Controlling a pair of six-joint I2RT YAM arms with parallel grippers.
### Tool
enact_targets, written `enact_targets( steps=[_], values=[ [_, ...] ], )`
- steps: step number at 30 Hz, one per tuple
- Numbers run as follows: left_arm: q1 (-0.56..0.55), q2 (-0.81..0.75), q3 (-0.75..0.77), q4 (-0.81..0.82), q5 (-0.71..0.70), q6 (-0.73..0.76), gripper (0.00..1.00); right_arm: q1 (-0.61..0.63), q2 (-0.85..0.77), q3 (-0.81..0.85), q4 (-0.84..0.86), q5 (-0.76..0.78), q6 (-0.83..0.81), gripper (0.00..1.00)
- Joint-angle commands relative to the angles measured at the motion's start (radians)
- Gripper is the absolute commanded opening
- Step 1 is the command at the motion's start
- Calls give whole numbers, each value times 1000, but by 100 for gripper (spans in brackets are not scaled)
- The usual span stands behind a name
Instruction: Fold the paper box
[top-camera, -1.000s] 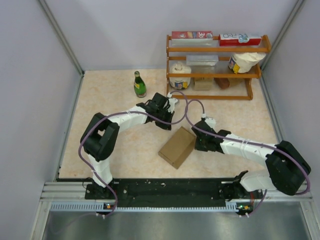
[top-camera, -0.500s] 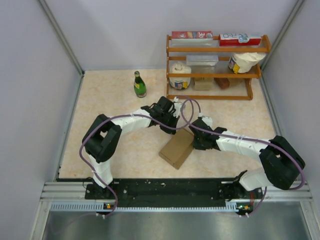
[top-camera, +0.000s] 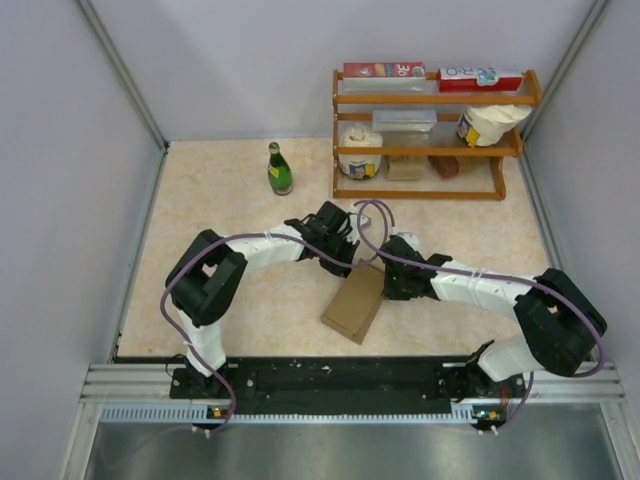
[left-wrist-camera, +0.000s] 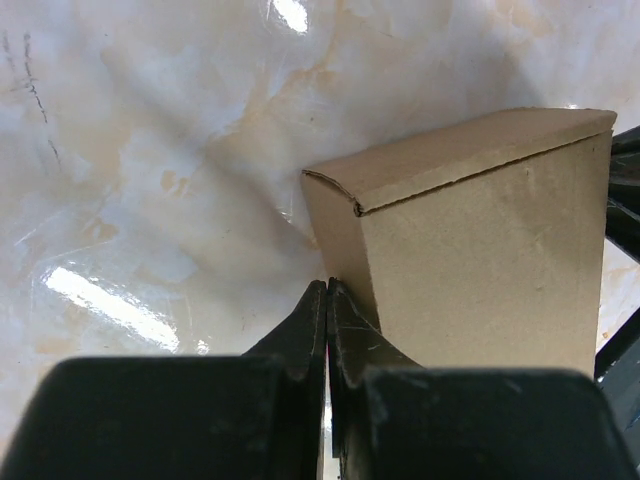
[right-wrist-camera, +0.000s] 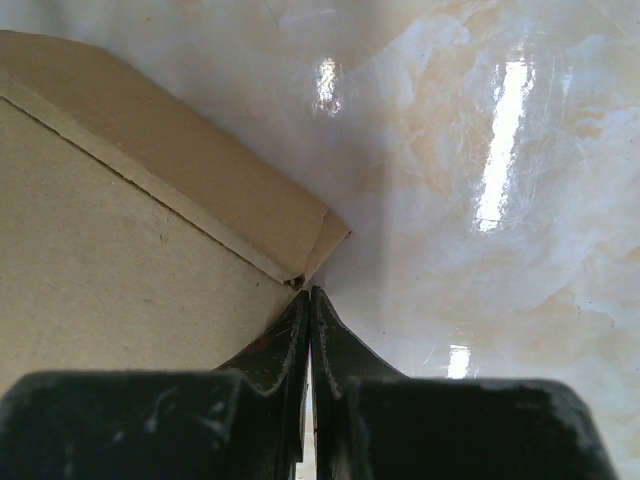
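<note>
Surface: a glossy cream, marble-patterned table stood inside pale walls, with metal rails along its edges
Back of the table: a wooden rack of cartons and tubs stood by the far right corner, and a green bottle stood upright to its left, near the far edge
Paper box: the paper box lay flat as a closed, slim brown box near the middle of the table, a little toward the near edge, its long axis slanted
Box end: the end flap was folded down, with a thin seam along the top edge (clearest from the left wrist)
Left gripper: the left gripper was clenched, fingers pressed together on nothing, tips against the side wall at the box's far left corner
Right gripper: the right gripper was clenched on nothing too, tips right at the far right corner; whether they touched it I cannot tell
Arms: both reached in from the near edge, the box's far end between the two grippers
</note>
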Motion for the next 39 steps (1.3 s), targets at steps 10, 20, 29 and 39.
enact_targets(
  steps=[10,20,29,39],
  values=[
    [-42,-27,-31,83,85,-68,0,-5,-30,-14,252,-125,-25,0],
    [3,-157,-144,78,-57,-151,0,-53,-167,-88,107,-1,37,0],
    [42,-301,-272,78,-114,-173,0,-45,-260,-156,21,-76,36,0],
    [11,-488,-474,115,-57,-223,0,189,-279,-189,-87,-22,227,0]
  ],
)
